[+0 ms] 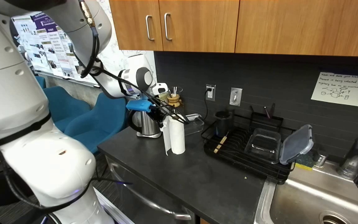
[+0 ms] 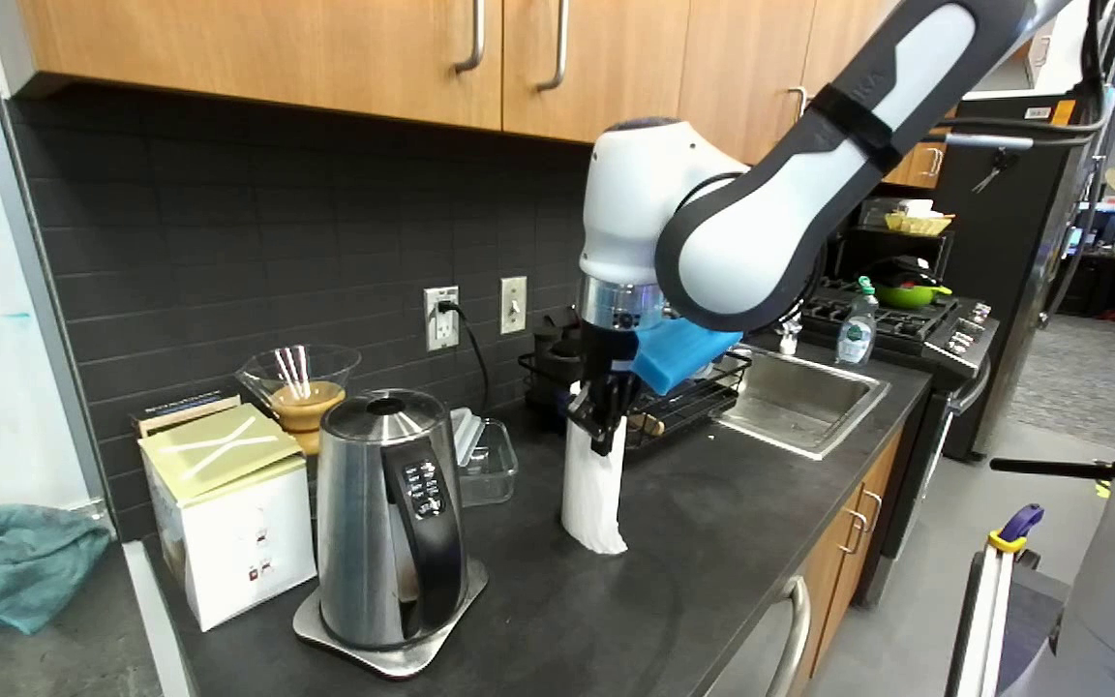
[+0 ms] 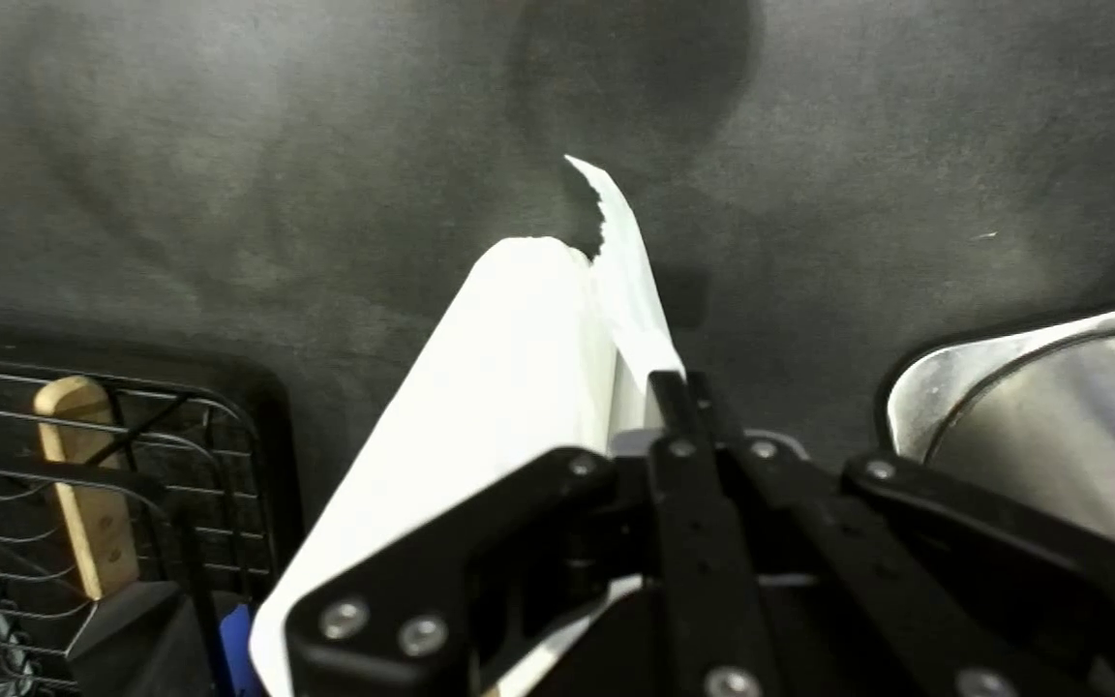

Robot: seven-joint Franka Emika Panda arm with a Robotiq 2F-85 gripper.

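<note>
A white paper towel roll (image 1: 178, 138) (image 2: 585, 484) stands upright on the dark counter in both exterior views. Its loose sheet (image 1: 167, 135) (image 3: 627, 276) hangs away from the roll's side, with a ragged edge showing in the wrist view. My gripper (image 3: 684, 381) has its fingertips together on that sheet, and the white paper runs in between them. Beside it, the roll (image 3: 480, 416) fills the middle left of the wrist view. In an exterior view the gripper (image 2: 603, 447) points down in front of the roll's upper part, hiding some of it.
A steel kettle (image 2: 349, 523) stands on its base near the roll, with a white box (image 2: 238, 542) behind it. A glass container (image 2: 490, 465) sits by the wall. The black dish rack (image 1: 225, 155) and sink (image 1: 266, 199) lie further along. Wooden cabinets (image 1: 197, 25) hang overhead.
</note>
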